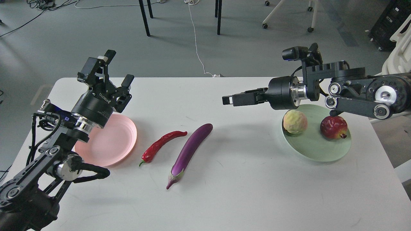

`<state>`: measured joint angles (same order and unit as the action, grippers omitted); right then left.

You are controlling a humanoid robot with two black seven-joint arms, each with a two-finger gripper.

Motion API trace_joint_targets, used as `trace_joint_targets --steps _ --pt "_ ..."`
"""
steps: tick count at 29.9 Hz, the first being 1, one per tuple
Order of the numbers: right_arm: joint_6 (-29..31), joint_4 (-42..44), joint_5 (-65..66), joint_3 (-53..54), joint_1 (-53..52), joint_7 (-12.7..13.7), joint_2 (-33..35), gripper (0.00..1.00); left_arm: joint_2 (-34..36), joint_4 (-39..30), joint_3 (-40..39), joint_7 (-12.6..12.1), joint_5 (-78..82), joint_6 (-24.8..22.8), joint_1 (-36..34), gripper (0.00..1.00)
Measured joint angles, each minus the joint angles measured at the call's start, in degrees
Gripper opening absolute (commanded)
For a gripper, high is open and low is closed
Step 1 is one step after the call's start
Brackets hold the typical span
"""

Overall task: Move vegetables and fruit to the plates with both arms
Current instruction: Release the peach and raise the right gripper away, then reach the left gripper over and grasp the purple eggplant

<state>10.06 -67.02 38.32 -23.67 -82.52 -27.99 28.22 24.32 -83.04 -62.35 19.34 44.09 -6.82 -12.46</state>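
Observation:
The purple eggplant (189,150) and the red chili pepper (160,145) lie side by side on the white table, between the plates. The pink plate (112,144) at the left holds nothing. The mint green plate (321,150) at the right holds the yellow-green fruit (294,122) and the pomegranate (334,127). My left gripper (118,68) is open and empty, raised above the far edge of the pink plate. My right gripper (227,100) points left, in the air above the table to the left of the green plate. It holds nothing; its fingers overlap side-on.
The white table (244,192) has its far edge behind both grippers and its right edge just past the green plate. Chair and table legs (219,17) and a white cable (196,48) are on the floor beyond.

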Motion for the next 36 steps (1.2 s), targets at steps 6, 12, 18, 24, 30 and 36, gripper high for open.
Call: trace_joint_targets --steps 6,12,18,24,30,36 --pt "0.34 1.53 -18.28 14.09 12.16 -0.01 3.82 0.98 2.38 -3.45 4.08 0.07 12.64 -0.84 -0.28 0.98" --pt "4.06 3.70 -30.63 30.20 25.67 -0.01 8.43 0.98 3.17 -5.73 8.63 1.17 41.31 -6.45 -4.04 0.98" --pt "6.57 4.43 -34.20 44.56 39.13 -0.01 12.20 0.98 3.49 -4.57 20.01 1.90 64.38 -11.36 -16.21 0.98" --pt "7.03 4.26 -34.33 53.11 48.30 -0.01 13.07 0.98 3.30 2.99 35.70 1.87 74.25 -14.84 -32.76 0.98" --pt "7.16 4.13 -34.29 54.84 50.36 -0.01 13.08 0.98 -0.84 13.01 46.86 1.80 75.10 -15.23 -41.72 0.97" --pt "7.16 4.09 -34.21 54.88 50.41 -0.01 13.09 0.98 -5.13 19.32 50.81 1.68 76.89 -15.31 -42.57 0.95"
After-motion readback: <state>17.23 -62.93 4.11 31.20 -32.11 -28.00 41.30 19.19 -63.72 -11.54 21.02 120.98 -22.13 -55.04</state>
